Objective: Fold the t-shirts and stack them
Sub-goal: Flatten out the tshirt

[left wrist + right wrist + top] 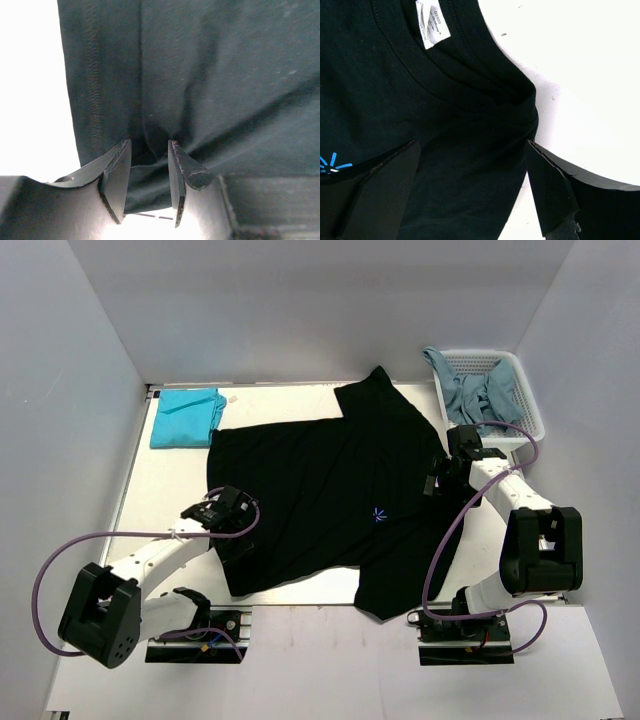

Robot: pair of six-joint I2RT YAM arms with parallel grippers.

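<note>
Wrist views alone show left claw (148, 146) partly open over black tee (330, 490), right claw (472, 145) wide over collar (470, 95).

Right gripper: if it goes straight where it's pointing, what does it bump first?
The black shirt, near its collar. The open right gripper points down at that cloth, though how close it is can't be told.

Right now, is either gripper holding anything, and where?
Left gripper holds nothing yet, closing on the large black cloth t-shirt beside its hemmed edge. Right gripper open, holding nothing.
</note>
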